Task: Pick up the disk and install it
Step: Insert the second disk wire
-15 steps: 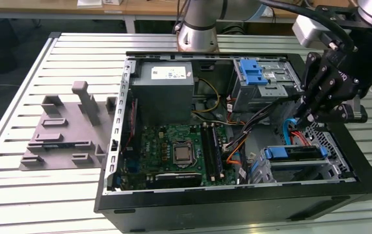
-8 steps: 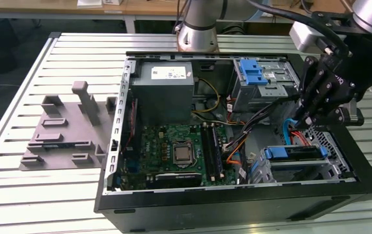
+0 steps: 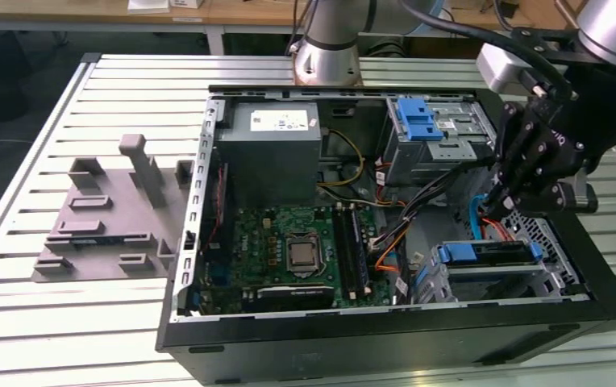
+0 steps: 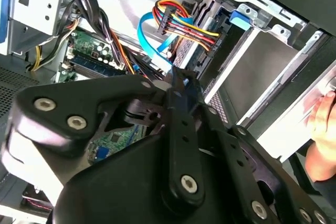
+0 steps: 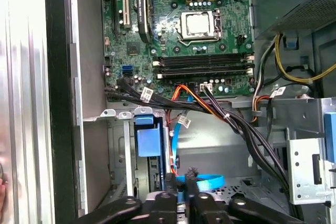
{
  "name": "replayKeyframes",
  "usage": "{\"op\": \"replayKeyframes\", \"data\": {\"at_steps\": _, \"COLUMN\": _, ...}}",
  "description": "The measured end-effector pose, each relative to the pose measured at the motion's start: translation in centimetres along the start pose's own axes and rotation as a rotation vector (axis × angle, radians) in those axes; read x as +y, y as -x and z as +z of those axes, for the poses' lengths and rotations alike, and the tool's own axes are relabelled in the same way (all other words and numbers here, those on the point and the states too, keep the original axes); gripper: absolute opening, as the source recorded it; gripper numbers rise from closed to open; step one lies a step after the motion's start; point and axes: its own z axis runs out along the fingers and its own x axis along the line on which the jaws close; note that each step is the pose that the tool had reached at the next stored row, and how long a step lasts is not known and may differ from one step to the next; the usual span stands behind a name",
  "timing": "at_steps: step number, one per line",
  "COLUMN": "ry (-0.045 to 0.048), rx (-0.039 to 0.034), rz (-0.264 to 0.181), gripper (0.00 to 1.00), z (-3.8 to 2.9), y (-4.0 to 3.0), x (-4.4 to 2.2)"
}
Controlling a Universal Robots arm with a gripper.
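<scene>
The disk sits in the lower drive cage at the front corner of the open computer case, with its blue carrier end facing the motherboard. That blue end also shows in the first wrist view. My gripper hangs just above the cage, at a light blue data cable. Its fingers stand together in both wrist views, nearly shut with the cable between them. The gripper does not touch the disk.
Inside the case lie the motherboard, a grey power supply box and an upper cage with a blue clip. Cable bundles cross near the disk bay. A grey fixture plate lies at the exterior view's left. A person's hand rests outside the case.
</scene>
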Motion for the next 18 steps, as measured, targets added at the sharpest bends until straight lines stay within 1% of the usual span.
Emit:
{"op": "replayKeyframes", "data": {"at_steps": 2, "ry": 0.0, "rx": 0.0003, "rz": 0.0, "gripper": 0.17, "z": 0.03, "y": 0.0, "x": 0.0}}
{"op": "replayKeyframes", "data": {"at_steps": 3, "ry": 0.0, "rx": 0.0003, "rz": 0.0, "gripper": 0.11, "z": 0.06, "y": 0.01, "x": 0.0}}
{"op": "replayKeyframes", "data": {"at_steps": 6, "ry": 0.0, "rx": 0.0003, "rz": 0.0, "gripper": 0.11, "z": 0.14, "y": 0.0, "x": 0.0}}
{"op": "replayKeyframes", "data": {"at_steps": 7, "ry": -0.0002, "rx": 0.0018, "rz": 0.0, "gripper": 0.11, "z": 0.16, "y": 0.0, "x": -0.01}}
{"op": "replayKeyframes", "data": {"at_steps": 9, "ry": -0.0009, "rx": 0.0096, "rz": 0.0, "gripper": 0.11, "z": 0.15, "y": 0.01, "x": -0.01}}
{"op": "replayKeyframes", "data": {"at_steps": 12, "ry": -0.0017, "rx": 0.0195, "rz": 0.001, "gripper": 0.13, "z": 0.17, "y": 0.0, "x": -0.01}}
{"op": "replayKeyframes", "data": {"at_steps": 13, "ry": -0.002, "rx": 0.023, "rz": 0.001, "gripper": 0.19, "z": 0.17, "y": 0.01, "x": -0.01}}
{"op": "replayKeyframes", "data": {"at_steps": 17, "ry": -0.0035, "rx": 0.04, "rz": 0.001, "gripper": 0.19, "z": 0.24, "y": 0.0, "x": -0.01}}
{"op": "replayKeyframes", "data": {"at_steps": 18, "ry": -0.0036, "rx": 0.0411, "rz": 0.001, "gripper": 0.19, "z": 0.26, "y": 0.0, "x": -0.01}}
